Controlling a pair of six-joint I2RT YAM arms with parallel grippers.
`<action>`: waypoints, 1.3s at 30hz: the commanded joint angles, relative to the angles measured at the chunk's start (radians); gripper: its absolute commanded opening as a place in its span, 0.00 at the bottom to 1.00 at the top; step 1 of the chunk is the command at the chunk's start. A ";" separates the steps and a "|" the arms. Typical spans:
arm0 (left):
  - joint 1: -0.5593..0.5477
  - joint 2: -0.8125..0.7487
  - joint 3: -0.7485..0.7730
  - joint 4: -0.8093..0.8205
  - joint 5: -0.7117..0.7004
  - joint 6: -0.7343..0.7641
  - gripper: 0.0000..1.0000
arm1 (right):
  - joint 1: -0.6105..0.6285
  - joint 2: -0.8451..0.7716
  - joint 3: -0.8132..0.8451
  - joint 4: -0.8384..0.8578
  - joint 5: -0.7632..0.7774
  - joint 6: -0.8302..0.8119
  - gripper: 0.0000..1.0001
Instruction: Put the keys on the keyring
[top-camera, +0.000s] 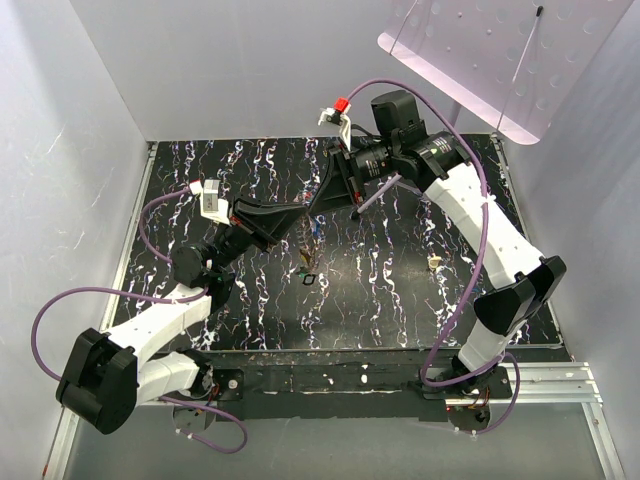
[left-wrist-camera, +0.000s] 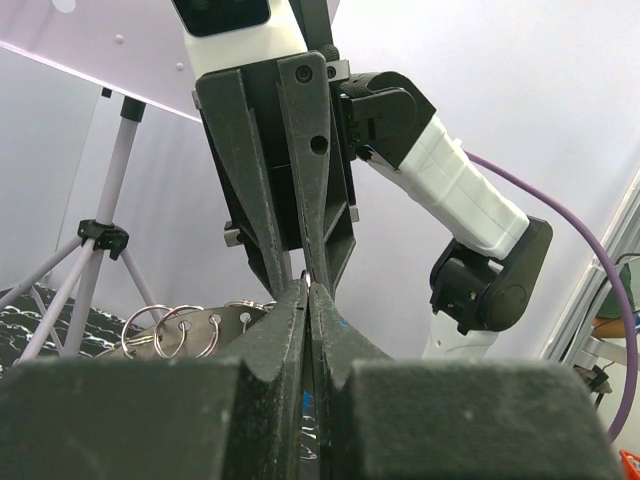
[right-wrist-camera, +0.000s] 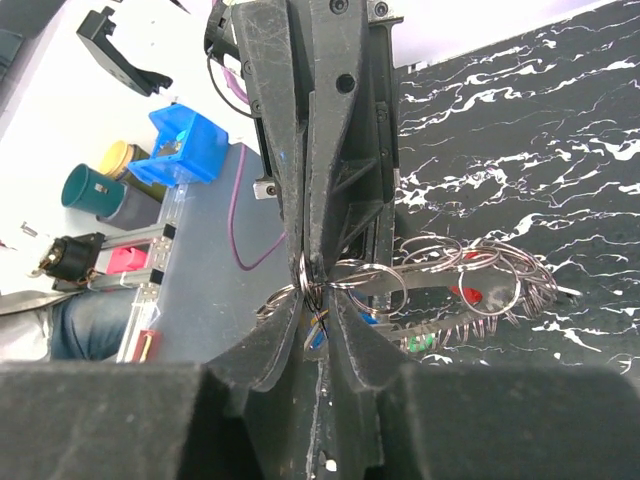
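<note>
Both grippers meet tip to tip above the middle of the table. My left gripper (top-camera: 301, 214) is shut on the thin wire of the keyring (left-wrist-camera: 305, 273). My right gripper (top-camera: 316, 206) comes from the opposite side, its fingers pinched on the same keyring (right-wrist-camera: 303, 279) with only a narrow gap. Several rings and grey keys (right-wrist-camera: 450, 285) fan out beside the pinch, with red, green and blue caps among them. In the top view, keys (top-camera: 313, 235) hang below the grippers. More keys (top-camera: 305, 262) and a small ring (top-camera: 308, 278) hang underneath.
A small beige lump (top-camera: 434, 262) lies on the black marbled table (top-camera: 400, 300) to the right. A perforated pink panel on a tripod (top-camera: 480, 50) stands beyond the back right corner. White walls close in the left and back sides.
</note>
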 joint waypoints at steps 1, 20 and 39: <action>0.002 -0.024 0.002 0.108 -0.033 0.014 0.00 | 0.006 -0.007 0.040 0.022 -0.011 -0.004 0.18; 0.138 -0.322 0.278 -1.224 0.203 0.211 0.93 | 0.009 0.026 0.066 -0.558 0.060 -0.565 0.01; 0.160 0.031 0.467 -1.336 0.634 0.132 0.65 | 0.015 0.130 0.080 -0.804 -0.012 -0.752 0.01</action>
